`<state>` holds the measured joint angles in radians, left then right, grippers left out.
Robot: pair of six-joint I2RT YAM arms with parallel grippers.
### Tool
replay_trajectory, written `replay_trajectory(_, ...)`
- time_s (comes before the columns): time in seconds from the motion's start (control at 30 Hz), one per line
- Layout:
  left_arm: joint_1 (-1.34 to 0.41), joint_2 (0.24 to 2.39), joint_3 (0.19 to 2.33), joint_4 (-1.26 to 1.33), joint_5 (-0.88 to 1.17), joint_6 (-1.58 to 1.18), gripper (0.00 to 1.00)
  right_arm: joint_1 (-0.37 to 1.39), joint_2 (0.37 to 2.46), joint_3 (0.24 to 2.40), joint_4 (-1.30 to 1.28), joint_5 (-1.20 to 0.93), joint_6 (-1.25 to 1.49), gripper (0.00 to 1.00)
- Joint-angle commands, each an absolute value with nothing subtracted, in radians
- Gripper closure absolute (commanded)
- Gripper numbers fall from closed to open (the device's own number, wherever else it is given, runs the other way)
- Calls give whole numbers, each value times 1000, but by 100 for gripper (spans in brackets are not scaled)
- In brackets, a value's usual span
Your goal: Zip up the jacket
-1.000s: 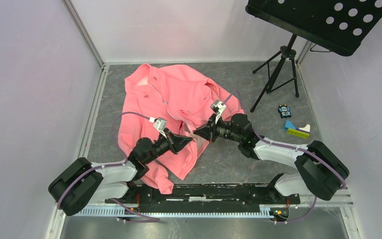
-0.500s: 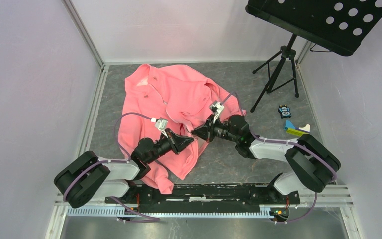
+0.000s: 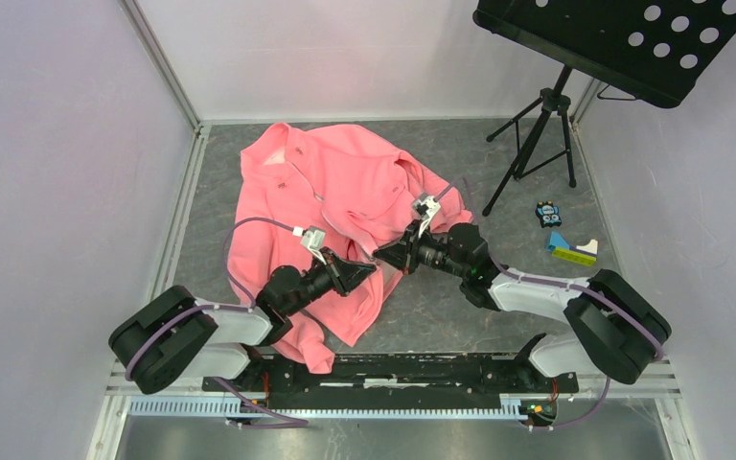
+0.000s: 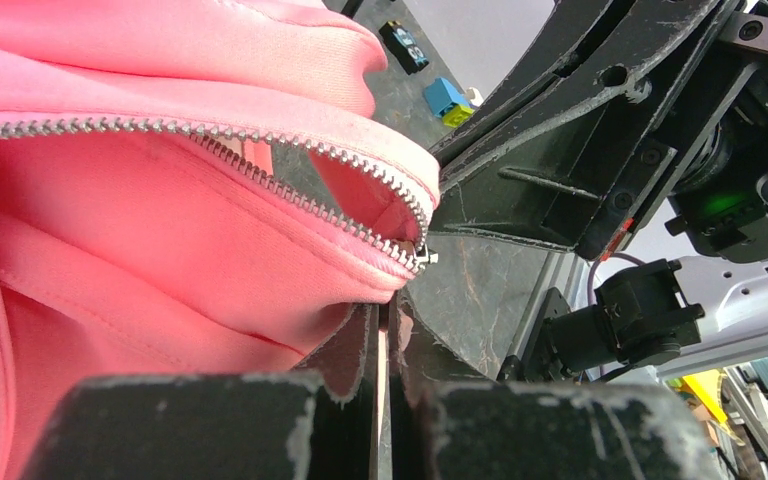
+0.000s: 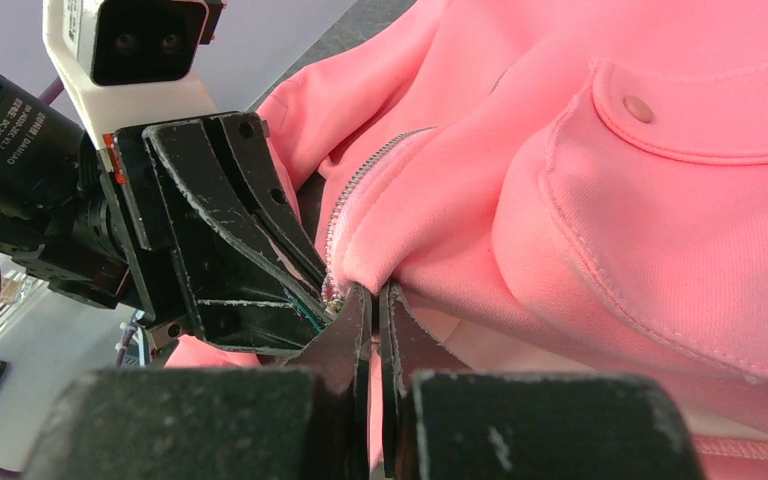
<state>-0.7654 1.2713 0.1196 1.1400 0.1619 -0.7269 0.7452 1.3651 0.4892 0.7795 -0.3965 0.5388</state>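
The coral-pink fleece jacket (image 3: 321,206) lies crumpled on the grey floor, its front open. Its pale zipper (image 4: 260,175) runs in two toothed rows that meet at the bottom end (image 4: 418,256). My left gripper (image 3: 369,268) is shut on the jacket's hem just below that zipper end (image 4: 381,318). My right gripper (image 3: 383,256) faces it, shut on the other front edge by the zipper (image 5: 374,300). The two grippers nearly touch tip to tip. A flapped chest pocket with a snap (image 5: 638,108) shows in the right wrist view.
A black music stand on a tripod (image 3: 537,134) stands at the back right. Small toys, one black (image 3: 547,214) and one blue and yellow (image 3: 571,251), lie on the floor at right. Walls enclose the floor on three sides.
Both grippers have barely shifted, keeping their hold on the jacket's lower front edges. The right wrist has stayed in place; the left has edged forward toward it.
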Motion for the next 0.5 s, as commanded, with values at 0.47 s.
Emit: replay_trajectory(0.47, -779, 1258, 111, 962, 90, -769, 98, 761, 1289, 485, 829, -435, 654, 100)
